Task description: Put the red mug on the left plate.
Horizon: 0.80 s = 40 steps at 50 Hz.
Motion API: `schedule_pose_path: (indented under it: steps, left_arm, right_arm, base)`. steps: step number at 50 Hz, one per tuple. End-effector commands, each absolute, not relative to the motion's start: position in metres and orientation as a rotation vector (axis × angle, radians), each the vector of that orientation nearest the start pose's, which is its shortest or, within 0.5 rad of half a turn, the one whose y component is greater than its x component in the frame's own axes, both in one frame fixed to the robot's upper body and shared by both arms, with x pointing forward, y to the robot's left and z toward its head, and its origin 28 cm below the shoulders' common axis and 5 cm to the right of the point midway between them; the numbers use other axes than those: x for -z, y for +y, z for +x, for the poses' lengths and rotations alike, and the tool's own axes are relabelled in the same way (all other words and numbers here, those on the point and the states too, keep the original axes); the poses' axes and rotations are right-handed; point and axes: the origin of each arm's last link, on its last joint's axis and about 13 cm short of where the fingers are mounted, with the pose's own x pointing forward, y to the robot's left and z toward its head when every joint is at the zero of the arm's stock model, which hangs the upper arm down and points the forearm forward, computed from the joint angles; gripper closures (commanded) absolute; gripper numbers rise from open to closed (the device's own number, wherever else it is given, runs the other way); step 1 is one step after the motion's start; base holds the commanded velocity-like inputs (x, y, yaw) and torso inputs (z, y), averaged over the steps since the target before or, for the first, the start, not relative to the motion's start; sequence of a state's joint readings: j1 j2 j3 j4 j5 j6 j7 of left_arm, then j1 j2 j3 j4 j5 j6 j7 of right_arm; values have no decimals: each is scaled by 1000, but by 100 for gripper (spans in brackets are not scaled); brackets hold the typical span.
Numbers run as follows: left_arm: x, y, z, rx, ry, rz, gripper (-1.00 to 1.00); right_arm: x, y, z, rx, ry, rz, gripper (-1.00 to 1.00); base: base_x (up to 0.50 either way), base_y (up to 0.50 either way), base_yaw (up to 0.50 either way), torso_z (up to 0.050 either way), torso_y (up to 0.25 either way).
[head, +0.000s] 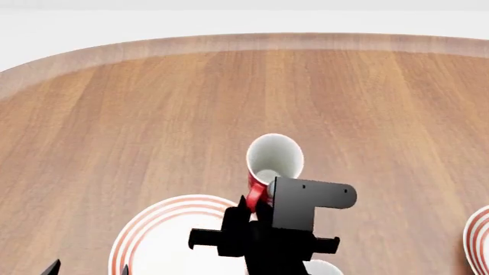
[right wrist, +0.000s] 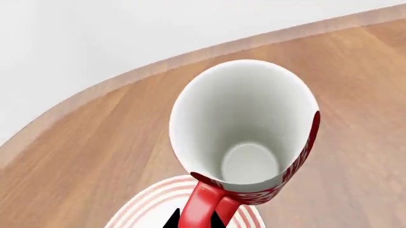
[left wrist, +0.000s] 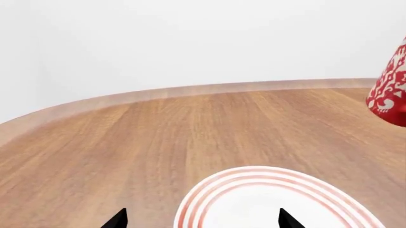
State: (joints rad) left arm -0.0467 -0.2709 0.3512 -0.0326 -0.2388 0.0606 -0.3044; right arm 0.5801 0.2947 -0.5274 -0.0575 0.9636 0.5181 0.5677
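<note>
Right now you are carrying the red mug (head: pixel 269 166) in the right gripper (head: pixel 255 207), whose jaws are closing on the loop handle (right wrist: pixel 204 206) at the mug's near side. In the head view the mug is sitting near the picture's centre, at about two o'clock from the left plate (head: pixel 164 235) and seemingly just beyond its rim; whether it is hanging above the table (head: pixel 153 114) or standing on it, I cannot tell.

Judging by its look, you are handling a stiff, glazed, ceramic-like piece: hard, smooth, probably slippery and likely to chip if dropped. Being short and wide, it is probably steady when it lands. The handle grip is leaving the body free to swing or rotate, so slow moves are advisable. The open mouth is facing up towards the camera, showing the white inside.

The left gripper (left wrist: pixel 201 219) is hovering at the plate's seven o'clock edge, its two tips standing well apart with nothing between them.

Counting what is showing: one red mug; one full ringed plate, plus a sliver of a second ringed plate (head: pixel 480 240) at the head view's four o'clock edge; and a white rounded rim (head: pixel 321 267) peeking out below the right arm, too hidden to name.
</note>
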Motion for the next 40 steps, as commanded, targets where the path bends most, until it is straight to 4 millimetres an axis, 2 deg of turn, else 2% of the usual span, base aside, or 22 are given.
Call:
schedule_pose_path:
  steps: [1,16,20,40]
  left_arm:
    - [-9,204,209,27,9,36,-100]
    - [-9,204,209,27,8,37,-100]
    - [-10,204,209,27,7,37,-100]
    - [-10,204,209,30,8,36,-100]
  right_arm:
    - [-115,-40,282,-319,288,189,100]
    - [-104,-34,281,-465,332,145,100]
    - [-94,-29,281,-514,320,91,100]
    - [-76,-18,286,-540,397,71,100]
  base:
    - [0,0,0,0,0]
    - [0,0,0,0,1]
    - [0,0,0,0,0]
    - [0,0,0,0,0]
